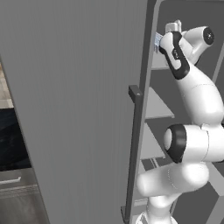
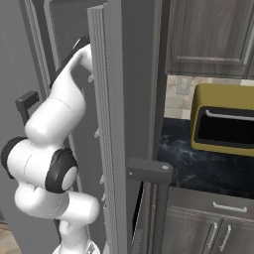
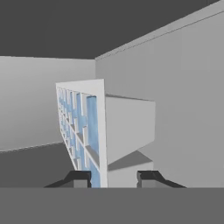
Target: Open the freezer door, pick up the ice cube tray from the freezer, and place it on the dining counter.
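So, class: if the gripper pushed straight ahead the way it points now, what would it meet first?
The ice cube tray already sits between the gripper fingertips; beyond it, probably the freezer wall, though depth is unclear.

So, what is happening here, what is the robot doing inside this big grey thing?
The white robot arm reaches into the tall grey metal freezer, whose brushed-metal freezer door with the long dark bar handle already stands open. In the hand view the end effector is open around the small pale blue-white ice cube tray, a finger on each side of its edge. The tray is still inside the freezer, near an upper shelf, so nothing has gone to the dining counter yet.
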Available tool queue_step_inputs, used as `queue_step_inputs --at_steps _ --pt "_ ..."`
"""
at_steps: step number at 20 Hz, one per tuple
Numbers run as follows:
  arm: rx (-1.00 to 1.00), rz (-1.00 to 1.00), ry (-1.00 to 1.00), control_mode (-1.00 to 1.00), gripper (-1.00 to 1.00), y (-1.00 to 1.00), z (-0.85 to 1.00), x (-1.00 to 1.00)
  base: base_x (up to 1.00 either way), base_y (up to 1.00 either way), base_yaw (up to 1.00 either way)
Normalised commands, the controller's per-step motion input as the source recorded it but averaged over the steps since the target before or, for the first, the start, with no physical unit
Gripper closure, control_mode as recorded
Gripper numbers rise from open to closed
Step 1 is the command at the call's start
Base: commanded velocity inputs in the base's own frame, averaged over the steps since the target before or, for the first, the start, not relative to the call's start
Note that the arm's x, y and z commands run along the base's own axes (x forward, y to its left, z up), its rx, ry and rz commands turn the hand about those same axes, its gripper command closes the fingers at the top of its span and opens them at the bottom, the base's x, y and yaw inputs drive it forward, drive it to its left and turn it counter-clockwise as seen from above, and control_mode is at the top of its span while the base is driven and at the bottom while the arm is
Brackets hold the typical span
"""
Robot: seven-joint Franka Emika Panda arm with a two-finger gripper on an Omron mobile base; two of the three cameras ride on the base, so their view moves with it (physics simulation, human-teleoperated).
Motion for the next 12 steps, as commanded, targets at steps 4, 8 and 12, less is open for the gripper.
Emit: queue_step_inputs --at_steps 4,8,12 --pt "0.0 0.0 0.0 -1.0 1.0 0.16 0.0 -0.46 0.0 0.0 0.0" --pt "0.0 -0.01 0.01 -1.0 1.0 0.07 0.01 -0.61 0.0 0.0 0.0" --pt "0.0 -0.02 0.04 -1.0 1.0 0.0 0.01 -0.73 0.0 0.0 0.0"
